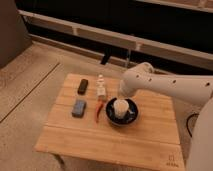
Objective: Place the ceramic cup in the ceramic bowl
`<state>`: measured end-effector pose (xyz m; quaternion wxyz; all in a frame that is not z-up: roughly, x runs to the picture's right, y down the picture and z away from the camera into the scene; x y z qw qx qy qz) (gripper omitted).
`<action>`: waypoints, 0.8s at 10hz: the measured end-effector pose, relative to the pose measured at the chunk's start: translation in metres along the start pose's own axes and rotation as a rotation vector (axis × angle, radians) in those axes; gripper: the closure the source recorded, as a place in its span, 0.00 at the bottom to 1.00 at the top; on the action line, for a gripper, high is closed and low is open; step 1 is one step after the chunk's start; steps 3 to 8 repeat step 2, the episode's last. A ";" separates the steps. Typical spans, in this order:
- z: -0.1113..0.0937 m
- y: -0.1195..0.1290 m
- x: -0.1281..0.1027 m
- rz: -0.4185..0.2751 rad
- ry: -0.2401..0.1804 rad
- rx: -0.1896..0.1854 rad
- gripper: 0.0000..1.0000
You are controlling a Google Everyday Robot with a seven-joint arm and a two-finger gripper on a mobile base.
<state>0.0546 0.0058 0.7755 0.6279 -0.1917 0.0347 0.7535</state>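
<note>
Reaching in from the right, a white robot arm (165, 85) bends over a low table (107, 137) of pale wooden slats, which stands on a speckled floor. The arm's thick wrist hides most of the gripper (119, 99), which hangs well above a dark ceramic bowl (131, 116), right above the cup. I cannot tell whether the gripper is clamped on the cup or has let it go.

That doubt is the main risk. If the arm lifts away while gripping, the cup would probably come back out, or catch the rim and tip the bowl. A sideways pull could slide the bowl across the smooth slats.

The bowl is near the middle of the table, slightly right of centre. The ceramic cup (121, 106) stands inside it, upright, its round mouth facing up. It is cream-white and looks plain, hard and glossy, so it would likely chip if knocked against the bowl.

To the left lie a blue-grey block (78, 108) and a dark block (83, 86), well apart from the bowl. Closer in are a small white bottle (101, 87) and a thin red item (98, 112), which a leftward swing might knock.
</note>
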 end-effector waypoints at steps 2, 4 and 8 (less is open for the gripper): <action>0.000 0.000 -0.001 -0.003 -0.003 0.001 0.99; 0.000 0.000 -0.001 -0.003 -0.003 0.001 0.99; 0.000 0.000 -0.001 -0.003 -0.003 0.001 0.99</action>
